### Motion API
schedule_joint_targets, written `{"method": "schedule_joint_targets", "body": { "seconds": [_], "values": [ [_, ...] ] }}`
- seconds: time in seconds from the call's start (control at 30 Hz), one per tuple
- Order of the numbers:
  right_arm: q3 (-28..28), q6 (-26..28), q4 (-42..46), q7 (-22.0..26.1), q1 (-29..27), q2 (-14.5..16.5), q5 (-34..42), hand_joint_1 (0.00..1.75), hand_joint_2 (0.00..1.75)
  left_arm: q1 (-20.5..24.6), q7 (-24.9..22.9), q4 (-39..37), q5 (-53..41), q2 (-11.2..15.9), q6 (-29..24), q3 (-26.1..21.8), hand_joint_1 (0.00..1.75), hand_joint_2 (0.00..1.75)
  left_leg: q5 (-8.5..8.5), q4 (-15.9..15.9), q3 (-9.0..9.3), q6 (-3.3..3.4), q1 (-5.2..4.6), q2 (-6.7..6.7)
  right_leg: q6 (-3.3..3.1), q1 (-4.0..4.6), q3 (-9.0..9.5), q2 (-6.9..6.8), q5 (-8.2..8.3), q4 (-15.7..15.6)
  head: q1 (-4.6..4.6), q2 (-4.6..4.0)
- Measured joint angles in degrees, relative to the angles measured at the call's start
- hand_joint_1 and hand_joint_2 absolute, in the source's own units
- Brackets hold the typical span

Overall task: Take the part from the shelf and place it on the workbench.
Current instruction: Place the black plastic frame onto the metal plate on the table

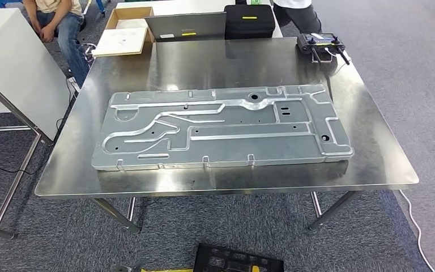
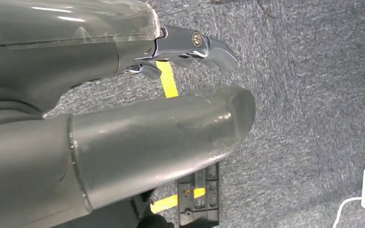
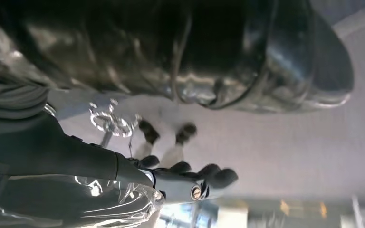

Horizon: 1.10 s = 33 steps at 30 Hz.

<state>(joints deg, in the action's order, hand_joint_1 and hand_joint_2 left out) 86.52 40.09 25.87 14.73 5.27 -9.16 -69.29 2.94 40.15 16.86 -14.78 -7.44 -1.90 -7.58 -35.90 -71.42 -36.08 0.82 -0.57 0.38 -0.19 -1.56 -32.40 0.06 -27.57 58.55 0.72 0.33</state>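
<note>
A: One part [image 1: 221,127] lay flat mid-bench [image 1: 374,164], long side along the near edge. Anything held?

B: No. Left hand [image 2: 171,95] hung released over carpet; right hand's [image 3: 190,183] fingers open, holding nothing. Best to keep both clear of the part.

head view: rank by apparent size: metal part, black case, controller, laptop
1. metal part, far the largest, lying flat on the workbench
2. laptop, wider and somewhat larger than the black case
3. black case
4. controller, smallest
</note>
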Motion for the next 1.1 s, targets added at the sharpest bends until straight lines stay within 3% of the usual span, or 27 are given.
{"method": "schedule_joint_targets", "body": {
  "seconds": [0.03,0.07,0.1,0.17,0.2,0.23,0.37,0.43,0.5,0.53,0.57,0.6,0.7,0.77,0.87,0.93,1.0,1.03,1.07,1.1],
  "values": [
    [0.0,0.0,-1.1,-0.1,0.0,0.7,-0.3,0.00,0.00,0.0,0.0,-0.1,-0.1,0.0,-0.1,0.1,0.00,0.00,-0.49,-2.3,-1.16,-0.04,0.09,0.00,-0.02,0.04,-0.04,0.01,-0.01,0.0,0.03,0.00],
    [0.0,0.0,-2.2,-0.1,0.1,1.4,-0.7,0.00,0.00,0.0,0.0,-0.1,-0.2,0.1,-0.2,0.3,0.00,0.00,0.20,-2.5,-1.34,0.01,0.17,-0.01,-0.03,0.09,-0.02,0.04,-0.02,0.1,0.03,0.00],
    [0.0,0.0,-3.3,-0.2,0.2,2.0,-0.9,0.00,0.00,0.0,0.0,-0.2,-0.3,0.2,-0.2,0.4,0.00,0.00,1.93,-0.4,-0.42,0.17,0.22,-0.02,-0.03,0.12,0.06,0.09,-0.04,0.1,0.03,0.00],
    [0.0,-0.1,-5.2,-0.3,0.4,2.9,-1.2,0.00,0.00,0.2,0.0,-0.3,-0.4,0.4,-0.3,0.7,0.00,0.00,6.10,7.6,3.21,0.77,0.19,-0.11,0.04,0.25,0.22,0.21,-0.08,0.1,0.02,0.00],
    [0.0,-0.1,-5.9,-0.4,0.5,3.2,-1.3,0.00,0.00,0.3,0.0,-0.3,-0.4,0.5,-0.4,0.8,0.00,0.00,7.32,10.9,4.63,0.99,0.10,-0.17,0.20,0.34,0.20,0.25,-0.08,0.1,0.02,0.00],
    [0.0,-0.2,-6.5,-0.4,0.5,3.5,-1.4,0.00,0.00,0.4,0.0,-0.3,-0.4,0.6,-0.4,0.8,0.00,0.00,7.81,12.9,5.38,1.15,0.00,-0.23,0.43,0.40,0.13,0.26,-0.04,0.1,0.02,0.00],
    [-0.3,-3.0,-8.4,0.2,0.6,4.5,-2.1,0.00,0.00,0.4,0.0,-0.4,-0.2,0.8,-0.7,1.0,0.00,0.00,8.41,14.5,5.71,1.78,0.17,-0.21,1.71,0.38,0.01,0.21,-0.33,0.4,-0.01,0.00],
    [-0.6,-4.1,-8.9,0.8,0.7,4.9,-2.4,0.00,0.00,0.5,0.0,-0.4,0.0,0.8,-0.8,1.1,0.00,0.00,8.95,15.0,5.91,2.31,0.39,-0.07,2.01,0.30,-1.66,0.14,-3.14,4.3,-0.03,0.00],
    [-0.7,-4.3,-9.4,1.2,0.7,5.3,-2.6,0.00,0.00,0.4,0.0,-0.4,0.0,0.9,-0.9,1.2,0.00,0.00,9.07,15.0,5.71,2.54,0.23,0.01,2.21,0.27,-5.03,0.11,-6.88,11.6,-0.03,0.00],
    [-0.7,-4.3,-9.5,1.3,0.7,5.5,-2.7,0.00,0.00,0.4,0.0,-0.4,0.0,0.9,-0.9,1.3,0.00,0.00,9.06,14.9,5.63,2.57,0.16,0.03,2.29,0.27,-6.38,0.11,-7.74,14.4,-0.03,0.00],
    [-0.7,-4.3,-9.7,1.3,0.6,5.7,-2.7,0.00,0.00,0.3,0.0,-0.4,0.0,0.9,-0.9,1.3,0.00,0.00,9.02,14.8,5.60,2.58,0.12,0.03,2.31,0.27,-6.86,0.10,-7.41,15.4,-0.03,0.00],
    [-0.7,-4.3,-9.9,1.3,0.6,5.8,-2.7,0.00,0.00,0.3,0.0,-0.5,0.0,0.9,-0.9,1.3,0.00,0.00,8.95,14.7,5.61,2.56,0.09,0.02,2.26,0.28,-6.26,0.09,-5.98,14.0,-0.03,0.00],
    [-0.9,-3.6,-10.1,1.7,0.7,6.0,-2.9,0.00,0.00,0.4,0.0,-0.5,0.2,0.9,-0.9,1.4,0.00,0.00,8.52,14.2,5.65,2.17,-0.04,-0.01,1.65,0.45,-1.17,-0.02,-0.71,3.3,-0.02,0.00],
    [-1.0,-2.1,-9.7,4.6,0.8,6.1,-2.1,0.00,0.00,0.4,0.0,-0.5,0.3,0.9,-1.1,1.5,0.00,0.00,8.28,13.8,5.47,1.70,-0.23,-0.01,1.24,0.75,0.14,-0.06,-0.06,0.2,-0.01,0.00],
    [-0.7,-0.4,-6.2,14.7,1.0,6.5,0.9,0.00,0.00,0.3,0.0,-0.5,0.5,1.0,-1.4,1.6,0.00,0.00,7.76,13.3,5.24,0.89,-0.31,-0.03,0.58,0.50,0.10,-0.01,0.20,-0.1,-0.01,0.00],
    [-0.1,-0.1,-3.2,20.3,1.5,6.7,3.0,0.00,0.00,0.4,0.0,-0.5,0.7,1.0,-1.6,1.6,0.00,0.00,5.07,9.5,3.64,0.19,-0.12,-0.14,-0.04,0.15,0.09,-0.04,0.46,-0.5,0.00,0.00],
    [0.3,0.0,-1.1,22.6,1.9,6.7,4.2,0.00,0.00,0.3,0.0,-0.5,0.9,1.0,-1.7,1.7,0.00,0.00,1.08,1.9,0.30,-0.36,0.34,-0.18,-0.28,0.21,-0.04,-0.13,0.51,-0.5,0.00,0.00],
    [0.6,0.0,-0.3,22.9,2.0,6.7,4.5,0.00,0.00,0.2,0.0,-0.5,0.9,1.0,-1.8,1.7,0.00,0.00,-0.10,-1.3,-1.17,-0.55,0.57,-0.18,-0.28,0.23,-0.12,-0.17,0.51,-0.4,0.00,0.00],
    [0.7,0.0,0.4,23.1,2.0,6.7,4.6,0.00,0.00,0.1,0.0,-0.5,0.9,1.0,-1.8,1.7,0.00,0.00,-0.22,-2.9,-1.88,-0.68,0.75,-0.17,-0.26,0.23,-0.18,-0.19,0.51,-0.3,0.00,0.00],
    [0.9,0.0,1.1,23.2,2.0,6.7,4.7,0.00,0.00,0.1,0.0,-0.5,1.0,1.0,-1.8,1.8,0.00,0.00,0.84,-2.1,-1.47,-0.74,0.90,-0.16,-0.23,0.20,-0.21,-0.17,0.48,-0.2,0.01,0.00]
  ]
}}
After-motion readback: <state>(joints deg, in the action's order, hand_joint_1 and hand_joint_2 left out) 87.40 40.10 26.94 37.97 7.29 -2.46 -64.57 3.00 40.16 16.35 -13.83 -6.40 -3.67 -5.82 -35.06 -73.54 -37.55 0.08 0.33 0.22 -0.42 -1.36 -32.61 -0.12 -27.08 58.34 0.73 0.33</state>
